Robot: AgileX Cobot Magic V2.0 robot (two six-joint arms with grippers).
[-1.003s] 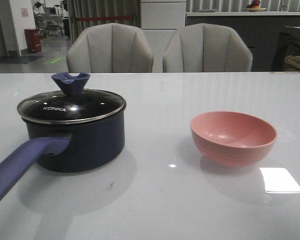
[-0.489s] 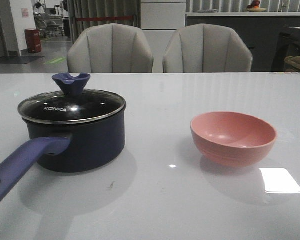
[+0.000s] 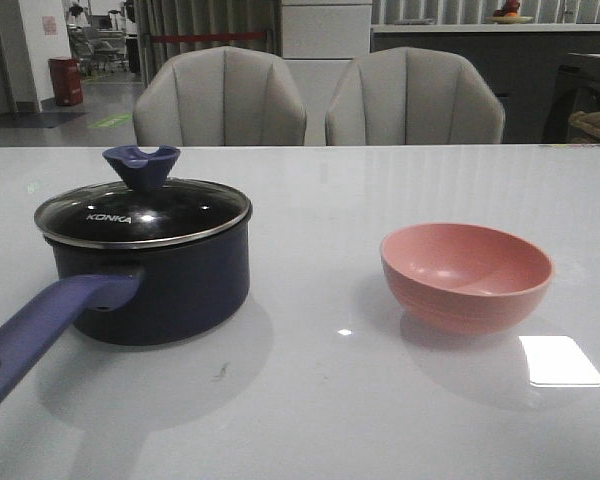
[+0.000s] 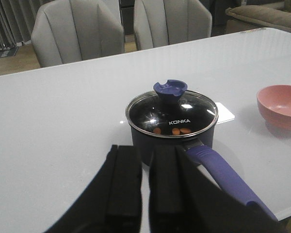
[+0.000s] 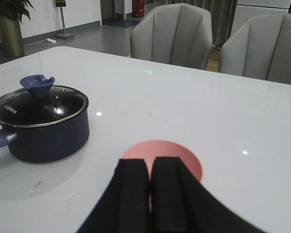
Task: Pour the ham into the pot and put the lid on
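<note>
on the table's (image 3: pixel 310 400) left side sits the saucepan (image 3: pixel 160 285), glass konka lid (image 3: pixel 143 212) seated on its rim, ham (image 4: pixel 172 130) w/in. you'd lift that lid by its notched knob (image 3: pixel 141 164); glass, so fragile & slick. handle (image 3: pixel 40 325) runs toward you, slightly left. pink bowl (image 3: pixel 467 273) looks empty. left gripper (image 4: pixel 144 194) & right gripper (image 5: pixel 149 194): fingers pressed together, holding nothing.

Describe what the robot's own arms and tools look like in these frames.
Only the wrist views show them. The left tool has two flat, matte black, block-shaped fingers with squared tips, widening into a black body below. The right tool looks the same: two plain black rectangular fingers. No cables, markings or labels are visible on either. The arms themselves do not appear in any view.
</note>
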